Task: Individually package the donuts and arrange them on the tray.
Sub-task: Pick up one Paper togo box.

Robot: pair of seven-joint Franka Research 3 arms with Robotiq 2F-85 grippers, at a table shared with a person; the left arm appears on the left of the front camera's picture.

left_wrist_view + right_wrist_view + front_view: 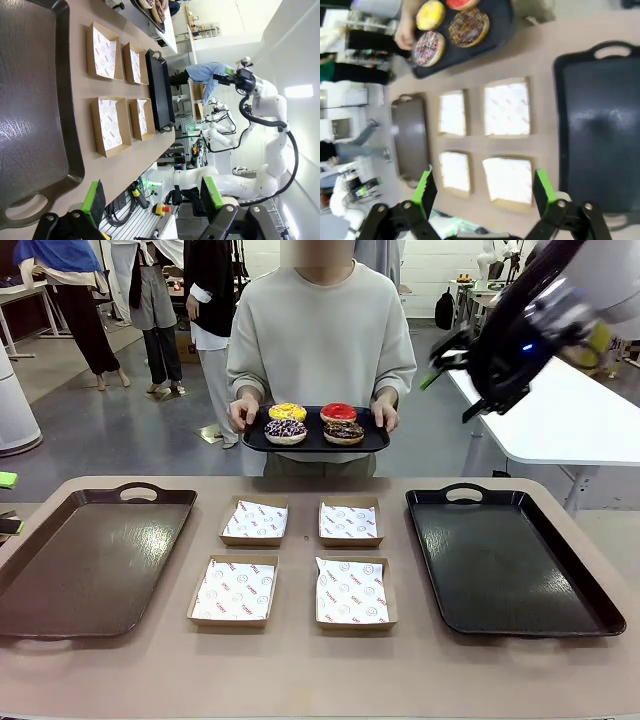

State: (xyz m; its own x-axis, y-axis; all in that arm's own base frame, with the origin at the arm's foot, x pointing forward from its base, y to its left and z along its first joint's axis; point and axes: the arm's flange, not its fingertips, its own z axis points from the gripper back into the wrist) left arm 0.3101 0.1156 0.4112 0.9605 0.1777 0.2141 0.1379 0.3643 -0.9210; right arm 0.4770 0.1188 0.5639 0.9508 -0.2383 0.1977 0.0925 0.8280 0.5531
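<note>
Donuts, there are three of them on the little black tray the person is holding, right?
Not three but four: the yellow donut, the red donut, the sprinkled chocolate donut and the other chocolate donut are on the little black tray the person is holding. The front view shows it.

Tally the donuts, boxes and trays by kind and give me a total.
Donuts: 4
Paper-lined boxes: 4
Trays: 3
Total: 11
</note>
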